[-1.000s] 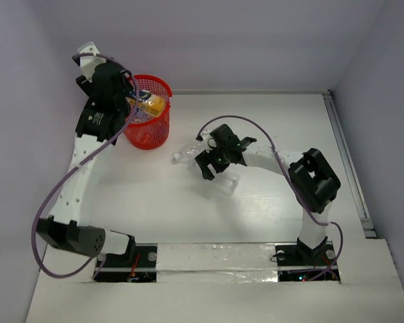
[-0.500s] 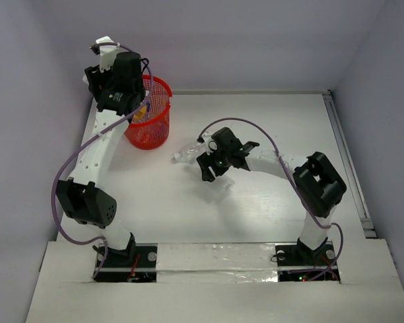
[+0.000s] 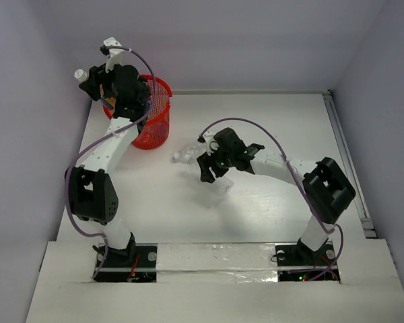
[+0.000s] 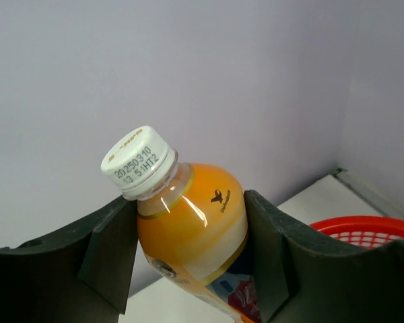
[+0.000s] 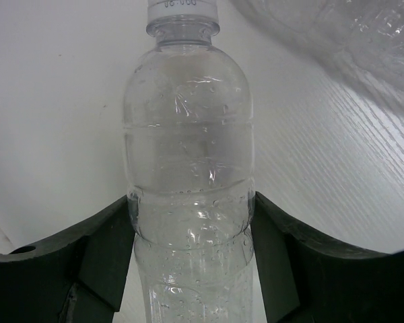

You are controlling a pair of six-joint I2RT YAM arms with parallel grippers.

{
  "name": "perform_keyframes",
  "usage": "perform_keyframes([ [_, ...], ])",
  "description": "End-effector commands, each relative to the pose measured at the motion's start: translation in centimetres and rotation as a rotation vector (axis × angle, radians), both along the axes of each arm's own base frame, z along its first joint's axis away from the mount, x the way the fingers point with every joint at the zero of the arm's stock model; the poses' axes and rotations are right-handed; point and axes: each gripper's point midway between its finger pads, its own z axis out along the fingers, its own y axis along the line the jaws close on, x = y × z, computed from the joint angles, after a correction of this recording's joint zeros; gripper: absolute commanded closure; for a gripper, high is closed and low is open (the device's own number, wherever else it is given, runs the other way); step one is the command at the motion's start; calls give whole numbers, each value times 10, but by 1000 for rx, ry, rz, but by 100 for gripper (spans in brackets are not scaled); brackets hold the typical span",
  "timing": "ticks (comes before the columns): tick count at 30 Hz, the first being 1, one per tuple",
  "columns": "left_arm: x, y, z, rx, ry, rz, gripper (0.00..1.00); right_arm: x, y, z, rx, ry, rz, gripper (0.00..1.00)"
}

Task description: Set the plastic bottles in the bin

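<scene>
Two bottles are held, one in each claw. The orange bottle (image 4: 192,229), its white cap (image 4: 136,160) on, is clamped at the shoulder between both fingers of the left claw (image 4: 188,249) and tilts with the cap up and to the left. From above, that claw is at the left edge of the red mesh bin (image 3: 153,114), with the cap outside the rim. The left wrist view shows the bin's rim lower and to the right of the bottle. The clear bottle (image 5: 188,168) stands between the fingers of the right claw (image 5: 188,229), which press on both its sides over the middle of the white bench (image 3: 269,121). I cannot tell whether it rests on the bench or is lifted. Near it, toward its cap end, is a second clear bottle (image 5: 350,47), blurred in the wrist view.
</scene>
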Motion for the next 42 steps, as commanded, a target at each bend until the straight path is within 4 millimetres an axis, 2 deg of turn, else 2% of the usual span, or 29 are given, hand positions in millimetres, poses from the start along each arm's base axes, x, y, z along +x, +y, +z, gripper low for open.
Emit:
perform_keyframes([
  [1,-15,6,6,74,-8,90,75,0,13,40,106,-81,27,33],
  [2,-21,3,13,57,-116,92,75,-4,15,42,108,-83,36,34],
  [4,-20,-2,5,79,-111,93,74,-6,16,51,130,-94,41,33],
  [6,-16,-12,7,87,-126,78,74,-10,16,55,148,-96,53,33],
  [7,-9,-14,-1,102,-110,83,74,-11,16,63,163,-106,56,34],
  [9,-8,-23,2,109,-131,83,74,-18,19,70,185,-113,81,33],
  [10,-1,-25,-7,116,-113,86,74,-21,18,77,200,-126,89,35],
  [12,0,-29,-6,118,-131,91,74,-26,19,86,226,-136,113,35],
  [14,7,-32,-17,124,-122,95,73,-31,18,94,251,-145,132,35],
  [17,13,-34,-33,132,-105,106,69,-36,18,103,280,-157,150,35],
  [18,15,-34,-34,126,-110,112,58,-40,20,114,313,-172,172,35],
  [20,18,-35,-44,120,-89,124,43,-46,21,120,340,-169,195,35],
  [21,19,-36,-41,109,-99,127,28,-48,20,126,355,-179,201,35],
  [24,22,-37,-39,90,-105,131,4,-54,20,134,380,-188,222,35],
  [26,24,-38,-37,71,-98,131,1,-55,20,139,391,-199,227,36],
  [29,24,-42,-23,52,-108,119,1,-56,19,142,397,-203,228,36],
  [33,21,-52,9,7,-175,79,1,-58,20,146,410,-206,238,36],
  [34,15,-55,23,-9,-206,61,1,-58,20,147,412,-209,240,36],
  [36,16,-60,40,-1,-176,31,1,-60,20,150,425,-211,246,36],
  [38,11,-66,75,-58,-290,-34,1,-60,21,154,434,-218,250,36],
  [39,14,-72,76,-29,-217,-49,1,-60,22,156,438,-220,253,36],
  [40,10,-76,94,-85,-324,-94,1,-60,23,158,442,-219,255,36],
  [41,15,-80,92,-53,-228,-127,1,-60,24,159,449,-217,260,36],
  [42,10,-79,111,-80,-267,-159,1,-61,26,162,462,-216,270,36],
])
